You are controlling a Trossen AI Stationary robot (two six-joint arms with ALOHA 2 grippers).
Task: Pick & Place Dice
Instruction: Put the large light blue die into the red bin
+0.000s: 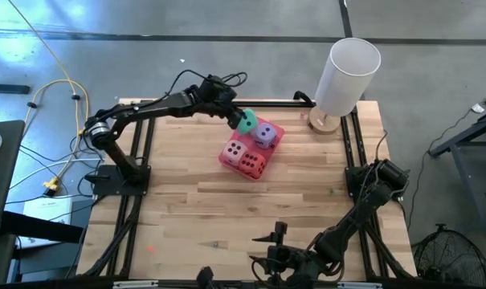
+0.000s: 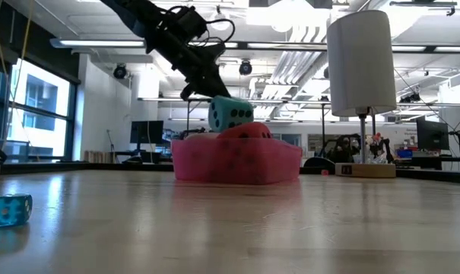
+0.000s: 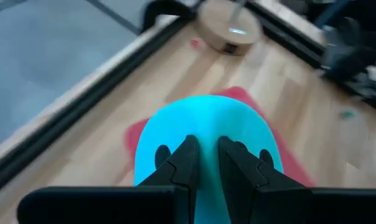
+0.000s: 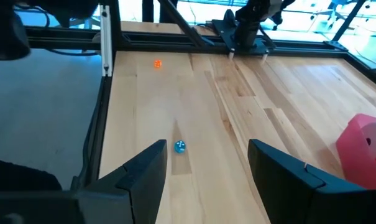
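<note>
pinching teal die (image 1: 247,122) in left jaws above pink tray (image 1: 229,157), right jaws open, idle

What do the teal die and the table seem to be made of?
Teal die: probably soft foam or plush, matte; its edges look rounded and it dents between the left end effector fingers. Table: light wood planks, smooth, slightly glossy; grain and seams show.

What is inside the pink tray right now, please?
The pink tray holds the purple die, pale pink die and red die. The left gripper holds the teal die above; the tray floor is hidden.
</note>
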